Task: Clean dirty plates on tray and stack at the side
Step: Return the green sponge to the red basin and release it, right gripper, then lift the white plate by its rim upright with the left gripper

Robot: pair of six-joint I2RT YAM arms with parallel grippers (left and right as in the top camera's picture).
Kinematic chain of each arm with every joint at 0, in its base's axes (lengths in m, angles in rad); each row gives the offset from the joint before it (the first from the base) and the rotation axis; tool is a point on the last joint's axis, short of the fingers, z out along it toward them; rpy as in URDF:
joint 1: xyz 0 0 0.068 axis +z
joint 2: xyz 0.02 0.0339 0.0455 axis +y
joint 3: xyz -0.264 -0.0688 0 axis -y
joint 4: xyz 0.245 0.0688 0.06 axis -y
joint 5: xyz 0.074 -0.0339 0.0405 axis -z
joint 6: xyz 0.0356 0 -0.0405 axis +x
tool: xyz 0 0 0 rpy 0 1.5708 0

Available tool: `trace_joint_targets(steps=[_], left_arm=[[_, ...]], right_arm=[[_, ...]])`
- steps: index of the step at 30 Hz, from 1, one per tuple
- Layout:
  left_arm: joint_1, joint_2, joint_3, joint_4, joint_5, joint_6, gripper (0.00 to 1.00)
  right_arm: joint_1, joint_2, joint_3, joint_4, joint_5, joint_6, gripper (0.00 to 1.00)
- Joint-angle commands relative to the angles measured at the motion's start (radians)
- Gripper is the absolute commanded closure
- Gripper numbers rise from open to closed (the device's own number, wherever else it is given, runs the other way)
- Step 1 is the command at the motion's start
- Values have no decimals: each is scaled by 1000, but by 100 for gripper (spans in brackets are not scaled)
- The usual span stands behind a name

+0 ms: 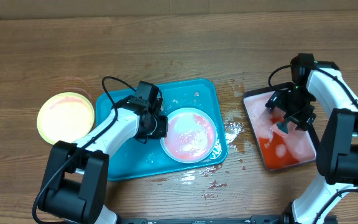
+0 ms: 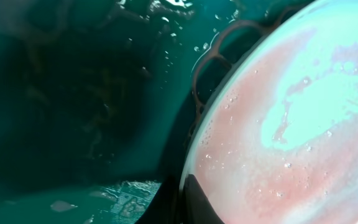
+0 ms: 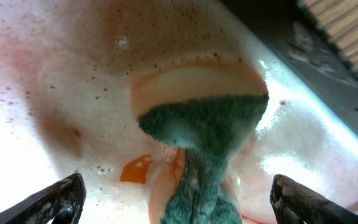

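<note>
- Here, the tray point(image 1: 129, 163) lies in the middle of the wooden table point(image 1: 166, 50), wet and with small red spots on its floor.
- The pale plate point(image 1: 190, 134) lies inside the tray, in its right half. Its face is smeared pink-red, with a cleaner patch near the middle.
- The left gripper point(image 1: 156, 127) is over the middle of the tray, closed tight on the left rim of the pale plate. In the wrist view one dark finger point(image 2: 194, 199) lies over that rim.
- The yellow-green plate point(image 1: 66, 117) rests on the table to the left of the tray, apart from it.
- The black tray point(image 1: 252, 121) of red, foamy liquid stands to the right of the tray, with wet splashes point(image 1: 234, 132) between the two.
- The right gripper point(image 3: 179, 199) hangs over the black tray with its jaws spread wide. The green sponge point(image 3: 204, 130) lies in the liquid between the fingers point(image 3: 61, 196) and touches neither.
</note>
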Motion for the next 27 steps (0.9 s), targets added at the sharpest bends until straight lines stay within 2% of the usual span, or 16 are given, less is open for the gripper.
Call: trace_joint_targets(steps=[1,7,9,15,17,22,27], left_arm=[[8,2,2,2,-80,-24,96],[5,-80,45,-10,-93,-8,96],[5,-125,76,-42,-125,-8,96],[5,-203,174,-195,-183,-1,96],[5,-207,198,-241,-181,-1,96],[5,-206,212,-295,-182,-3,96],[5,-206,212,-306,-185,-10,95]], right_arm=[[-2,-17,63,-18,0,0,4],[-2,-17,89,-28,0,0,4],[-2,-17,89,-21,1,-8,0],[6,-50,89,76,1,-216,0],[23,-88,89,115,1,-291,0],[86,-244,89,227,5,-375,0],[150,-427,88,317,48,-398,0]])
